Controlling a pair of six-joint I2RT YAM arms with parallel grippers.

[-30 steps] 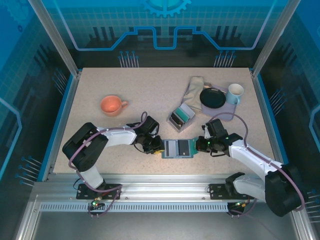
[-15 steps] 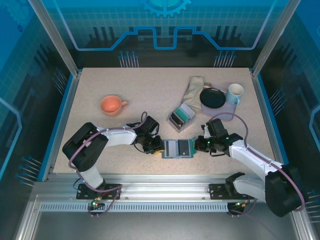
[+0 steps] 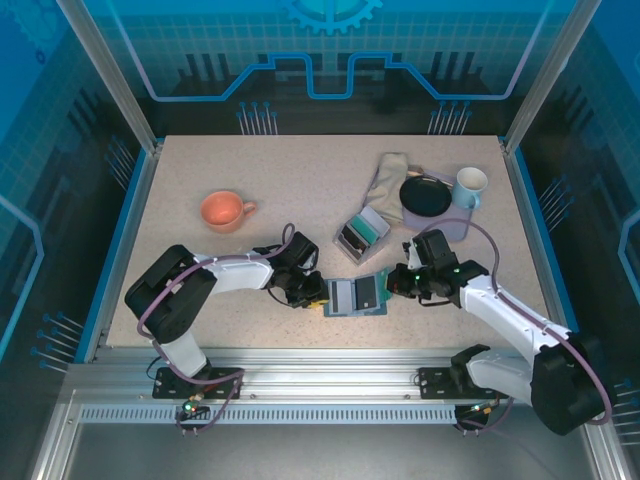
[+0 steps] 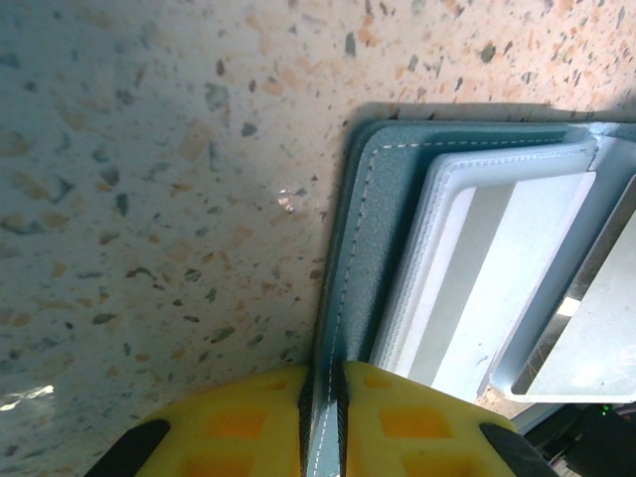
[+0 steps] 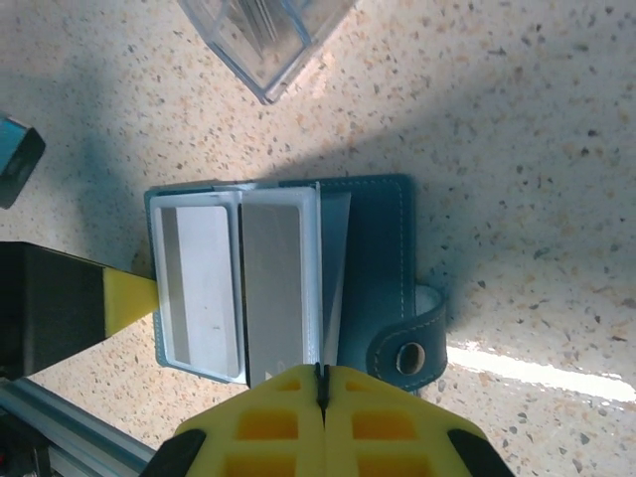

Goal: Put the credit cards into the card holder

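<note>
The slate-blue card holder (image 3: 355, 296) lies open on the table between my two grippers. My left gripper (image 3: 318, 297) is shut on its left edge; in the left wrist view the stitched blue rim (image 4: 348, 248) runs between the yellow pads (image 4: 248, 422). My right gripper (image 5: 320, 376) is shut on a thin pale sleeve leaf (image 5: 336, 278) that stands up from the holder's middle (image 5: 378, 248). Clear sleeves with grey rectangles (image 5: 273, 288) fill the left half. The snap strap (image 5: 407, 353) hangs off the right side. A teal-green credit card (image 3: 372, 230) rests in the small grey tray (image 3: 352, 240) behind.
An orange mug (image 3: 225, 210) stands at the left. A beige cloth (image 3: 388, 178), a black plate (image 3: 425, 196) on a lilac mat (image 3: 452, 224) and a white mug (image 3: 470, 185) are at the back right. The clear tray (image 5: 263, 40) sits just beyond the holder.
My right gripper has shifted a little up and to the left, drawing the sleeve leaf and the holder's right side with it. The left gripper has not moved.
</note>
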